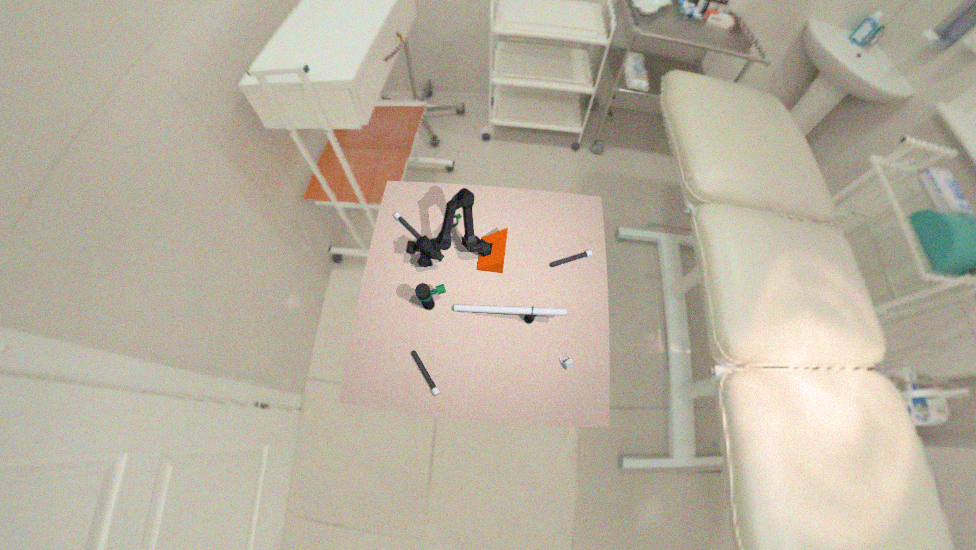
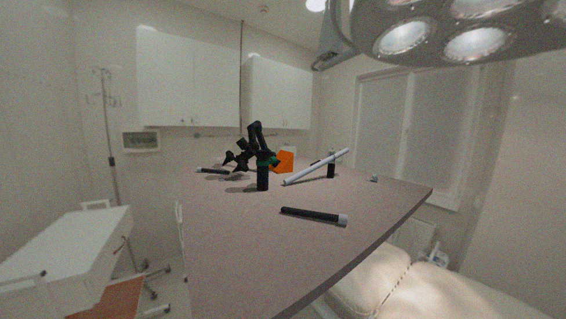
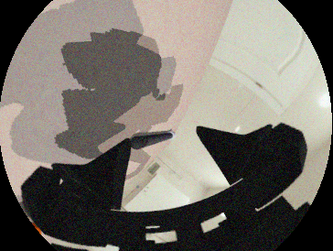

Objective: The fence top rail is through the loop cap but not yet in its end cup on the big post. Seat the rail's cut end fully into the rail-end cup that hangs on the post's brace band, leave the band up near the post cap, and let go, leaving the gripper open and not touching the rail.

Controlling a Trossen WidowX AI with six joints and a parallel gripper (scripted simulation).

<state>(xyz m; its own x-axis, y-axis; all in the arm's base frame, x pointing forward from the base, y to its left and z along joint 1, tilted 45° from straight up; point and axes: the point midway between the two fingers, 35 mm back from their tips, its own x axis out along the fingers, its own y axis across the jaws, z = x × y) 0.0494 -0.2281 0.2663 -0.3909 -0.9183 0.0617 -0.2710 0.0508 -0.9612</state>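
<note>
From where I stand, the black, many-jointed robot arm (image 1: pixel 468 218) (image 2: pixel 255 136) rises to a high bent elbow, then folds down again toward its outer end. There the black parallel-jaw gripper (image 3: pixel 165 136) is spread wide, its two dark, pointed fingers well apart and nothing between them. The wrist hangs above the surface, tilted rather than pointing straight down, and the finger tips are off the surface.
</note>
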